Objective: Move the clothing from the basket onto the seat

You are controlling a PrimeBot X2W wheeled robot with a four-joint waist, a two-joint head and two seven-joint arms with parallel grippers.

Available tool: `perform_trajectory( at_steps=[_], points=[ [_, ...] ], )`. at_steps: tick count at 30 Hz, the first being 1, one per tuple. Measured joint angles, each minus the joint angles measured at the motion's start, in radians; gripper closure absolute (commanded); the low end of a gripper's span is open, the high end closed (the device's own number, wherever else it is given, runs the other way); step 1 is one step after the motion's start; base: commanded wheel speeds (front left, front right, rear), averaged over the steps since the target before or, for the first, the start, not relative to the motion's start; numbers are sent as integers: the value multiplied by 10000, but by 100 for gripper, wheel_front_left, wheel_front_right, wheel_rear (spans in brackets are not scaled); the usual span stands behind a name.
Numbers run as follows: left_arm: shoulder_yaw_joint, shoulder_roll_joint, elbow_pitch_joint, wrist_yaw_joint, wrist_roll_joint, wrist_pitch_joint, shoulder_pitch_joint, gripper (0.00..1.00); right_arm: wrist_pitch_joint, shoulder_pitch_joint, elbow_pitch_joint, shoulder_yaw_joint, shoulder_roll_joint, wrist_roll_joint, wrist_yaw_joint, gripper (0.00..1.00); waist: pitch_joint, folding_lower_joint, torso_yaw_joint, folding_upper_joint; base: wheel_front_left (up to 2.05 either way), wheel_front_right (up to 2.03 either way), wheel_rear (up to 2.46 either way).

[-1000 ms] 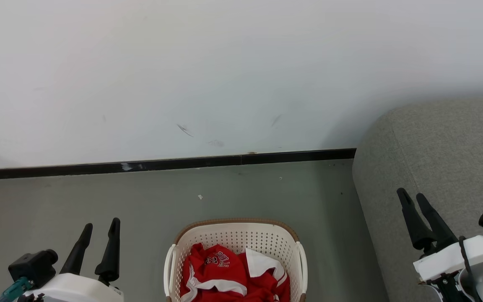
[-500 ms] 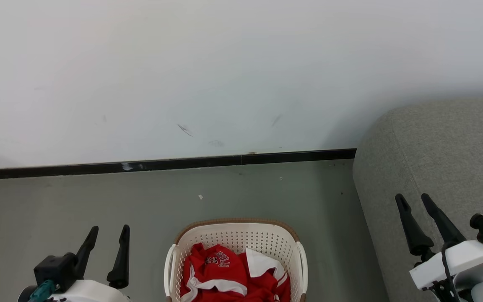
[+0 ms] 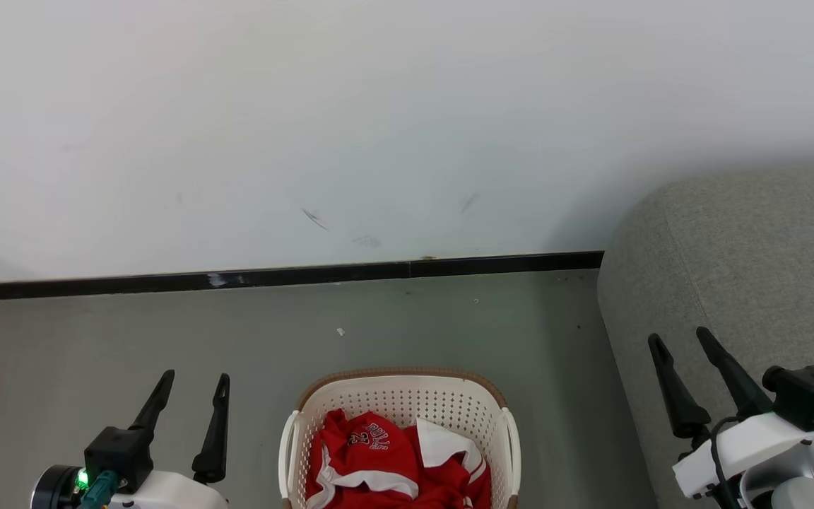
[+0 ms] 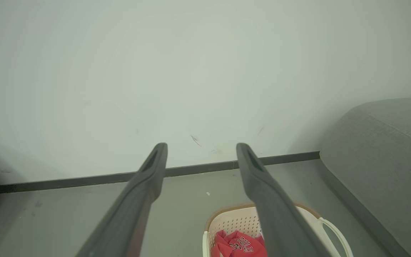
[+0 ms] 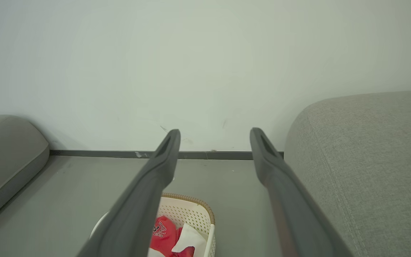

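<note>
Red clothing (image 3: 386, 466) with white trim and white lettering lies crumpled in the cream basket (image 3: 400, 396) on the floor at the bottom centre of the head view. The grey seat (image 3: 753, 268) rises to the right of the basket. My left gripper (image 3: 195, 378) hangs open over the floor left of the basket, nothing between its fingers. In front of the seat's side my right gripper (image 3: 679, 338) is open and empty too. From the left wrist I see the basket (image 4: 227, 221), the clothing (image 4: 239, 246) and the seat (image 4: 384, 157). The right wrist view has the basket (image 5: 194, 210), clothing (image 5: 164, 232) and seat (image 5: 366, 160).
A white wall with a black skirting strip (image 3: 273, 277) runs behind the grey floor (image 3: 167, 332). Another grey cushioned piece (image 5: 5, 153) stands at the far left in the right wrist view. Bare floor lies between basket and wall.
Both grippers have turned at the wrist and shifted: the left one moved right toward the basket, the right one moved left and slightly lower. Basket and clothing stayed put.
</note>
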Motion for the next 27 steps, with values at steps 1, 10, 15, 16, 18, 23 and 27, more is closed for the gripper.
perform_trajectory(
  at_steps=[1, 10, 15, 16, 18, 23, 27],
  points=[
    [-2, -6, 19, 0, 21, 0, 0, 0, 0, 0, 4, -13, 31, -12, 0, 0, 1, 0, 3, 0, 0, 0, 0],
    [48, -73, 144, -2, 21, 0, -9, 0, 0, -3, 4, -184, 244, -115, 2, 0, 11, -1, 18, 0, 0, 0, 0],
    [84, -130, 194, -4, 21, 0, -29, 0, 0, -19, 6, -211, 301, -115, 2, 0, 13, -1, 20, 0, 0, 0, 0],
    [92, -142, 199, -4, 21, 0, -48, 0, 0, -36, 6, -211, 316, -115, 2, 0, 14, -1, 21, 0, 0, 0, 0],
    [109, -161, 209, -6, 21, 0, -104, 0, 0, -96, 6, -211, 345, -115, 2, 0, 16, -1, 22, 0, 0, 0, 0],
    [148, -196, 215, -8, 21, 2, -182, 0, 0, -164, 0, -213, 391, -115, 2, 0, 28, -1, 21, 0, 0, 0, 0],
    [173, -217, 221, -19, 21, 0, -182, 0, 0, -164, -2, -236, 407, -115, 2, 0, 53, -2, 12, 0, 0, 0, 0]
  ],
)
